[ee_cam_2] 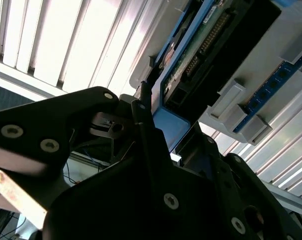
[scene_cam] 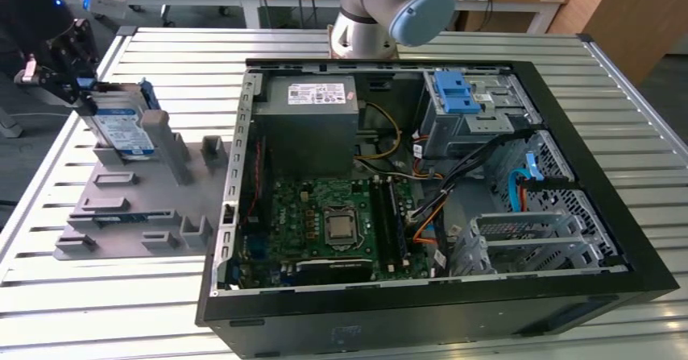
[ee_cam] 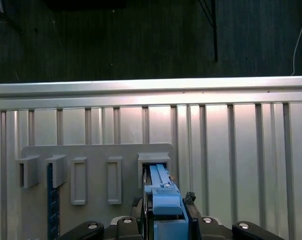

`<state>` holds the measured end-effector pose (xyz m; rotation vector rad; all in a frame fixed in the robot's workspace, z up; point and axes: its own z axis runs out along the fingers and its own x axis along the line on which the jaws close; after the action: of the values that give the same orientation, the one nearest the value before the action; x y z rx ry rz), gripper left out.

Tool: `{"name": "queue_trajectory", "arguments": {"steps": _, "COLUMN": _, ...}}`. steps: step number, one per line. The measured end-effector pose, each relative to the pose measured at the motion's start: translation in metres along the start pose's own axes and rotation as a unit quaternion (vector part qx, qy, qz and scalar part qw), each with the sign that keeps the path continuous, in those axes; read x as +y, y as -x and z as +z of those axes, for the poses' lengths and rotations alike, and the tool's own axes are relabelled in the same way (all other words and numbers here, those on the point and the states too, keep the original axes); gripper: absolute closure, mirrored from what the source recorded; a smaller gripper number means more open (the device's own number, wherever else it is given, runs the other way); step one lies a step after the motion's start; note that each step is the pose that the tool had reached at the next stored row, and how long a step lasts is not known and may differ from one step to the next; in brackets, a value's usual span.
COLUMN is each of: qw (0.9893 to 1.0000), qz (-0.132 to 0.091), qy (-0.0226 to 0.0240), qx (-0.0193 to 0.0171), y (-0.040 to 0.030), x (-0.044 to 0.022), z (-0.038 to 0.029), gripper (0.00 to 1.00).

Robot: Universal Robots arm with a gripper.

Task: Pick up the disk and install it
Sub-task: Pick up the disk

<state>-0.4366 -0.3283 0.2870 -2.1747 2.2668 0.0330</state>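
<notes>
I see gripper (ee_cam: 165,204) clamped on silver blue-framed rectangular disk (scene_cam: 121,130), standing upright in grey plastic fixture (scene_cam: 129,203), top edge graspable.

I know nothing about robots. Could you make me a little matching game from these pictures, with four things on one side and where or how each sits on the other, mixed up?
Things:
1. disk
2. motherboard
3. blue latch
4. grey holder plate

Places:
A. flat on the slatted table, beside the computer case
B. green, inside the open case
C. standing on edge in the holder plate, at the gripper
D. on top of the metal cage in the case

Pairs: 1-C, 2-B, 3-D, 4-A.
</notes>
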Motion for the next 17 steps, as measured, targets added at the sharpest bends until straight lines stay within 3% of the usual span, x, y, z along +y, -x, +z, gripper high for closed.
{"name": "queue_trajectory", "arguments": {"steps": 17, "qw": 1.0, "qz": 0.0, "qy": 0.0, "qx": 0.0014, "y": -0.0008, "x": 0.0, "z": 0.0003, "gripper": 0.56}}
